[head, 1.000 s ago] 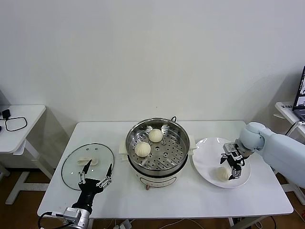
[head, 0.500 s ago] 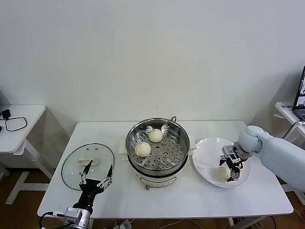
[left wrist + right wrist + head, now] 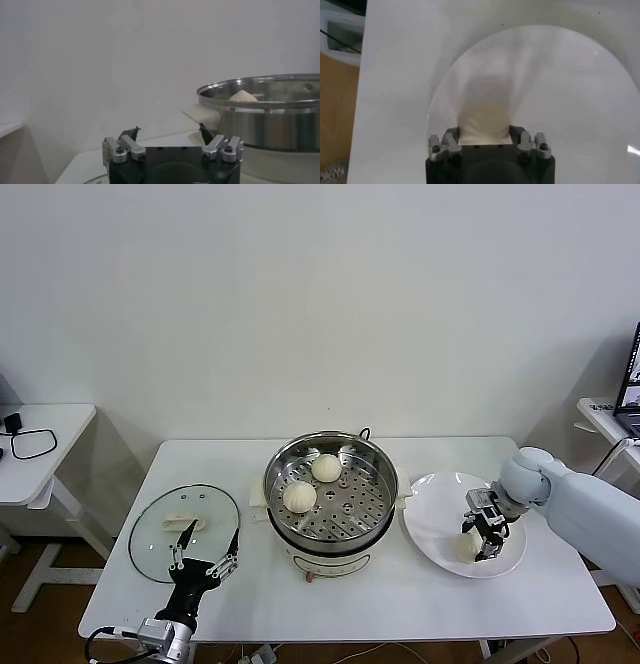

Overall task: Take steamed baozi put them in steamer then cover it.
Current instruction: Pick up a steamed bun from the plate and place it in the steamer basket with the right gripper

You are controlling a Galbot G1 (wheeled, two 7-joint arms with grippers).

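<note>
1. Right tool (image 3: 484, 536) — lowered onto the flat white round plate (image 3: 437, 499) at the right side of the white tabletop (image 3: 420, 599); its fingers sit on either side of one cream-white round steamed baozi (image 3: 465, 546) and press against it, so the tool is clenched on that bun. The right wrist view shows the same bun (image 3: 485, 117) filling the space between the two fingers, resting on the plate (image 3: 580, 100).
2. Wide round shiny stainless-steel steamer (image 3: 330, 489) on its white electric base, at the middle of the tabletop, just beside the plate. It is uncovered; two more cream-white buns lie on the perforated tray floor, one toward the back (image 3: 326, 467) and one nearer the left wall (image 3: 299, 497).
3. Round clear glass lid with a white handle (image 3: 185, 529) — lying flat on the tabletop, left of the steamer and apart from it.
4. Left tool (image 3: 203, 561) — held well above the tabletop near the front edge of the lid, fingers spread and released, gripping nothing. Its wrist view shows the steamer wall (image 3: 265, 120) with a bun top above the rim.
</note>
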